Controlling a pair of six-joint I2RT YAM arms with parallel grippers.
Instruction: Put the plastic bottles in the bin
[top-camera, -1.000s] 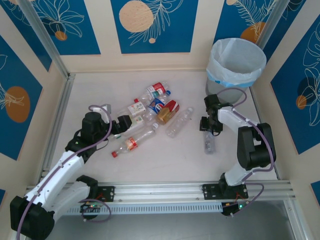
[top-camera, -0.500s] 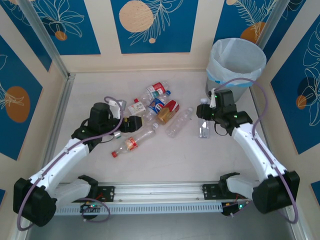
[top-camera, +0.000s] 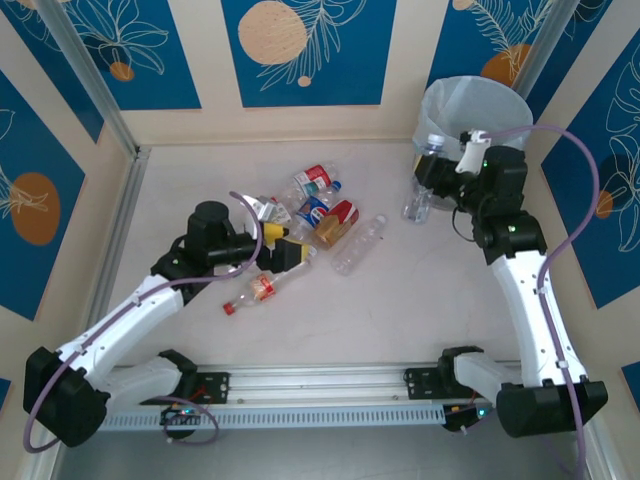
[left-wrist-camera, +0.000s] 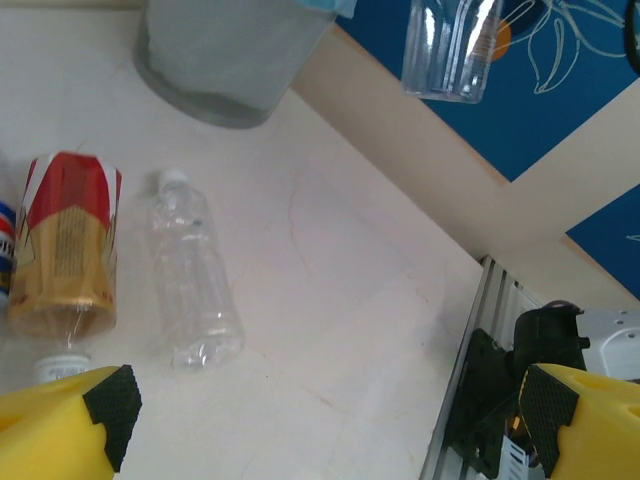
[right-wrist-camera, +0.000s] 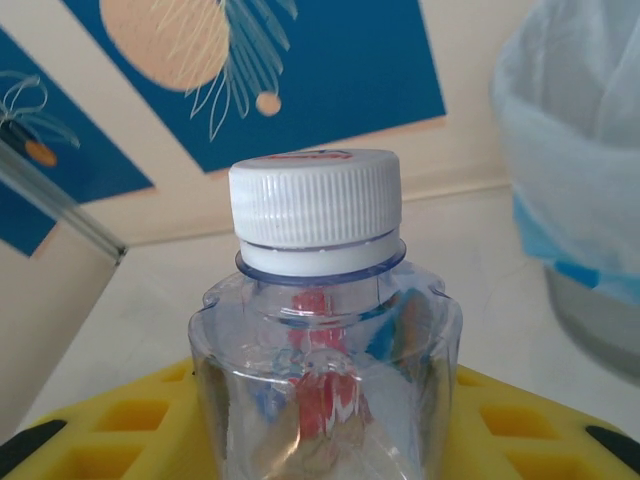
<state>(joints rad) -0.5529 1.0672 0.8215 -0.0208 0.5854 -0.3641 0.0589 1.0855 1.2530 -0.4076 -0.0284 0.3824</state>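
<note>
— While the right claw (top-camera: 436, 172) is clamped on item one, a clear white-capped bottle (top-camera: 417, 200), held upright beside the bin (top-camera: 478, 92), what is outstanding?

— Item one, location: outside the bin wall, not above the opening. Procedure advised: lift until the base clears the liner (right-wrist-camera: 575, 140), move over the opening, then release. Risk: the base snagging the liner. Item two, left claw (top-camera: 288, 252): spread wide, empty, over the remaining bottles (top-camera: 318, 205) on the counter (top-camera: 360, 310).
</note>
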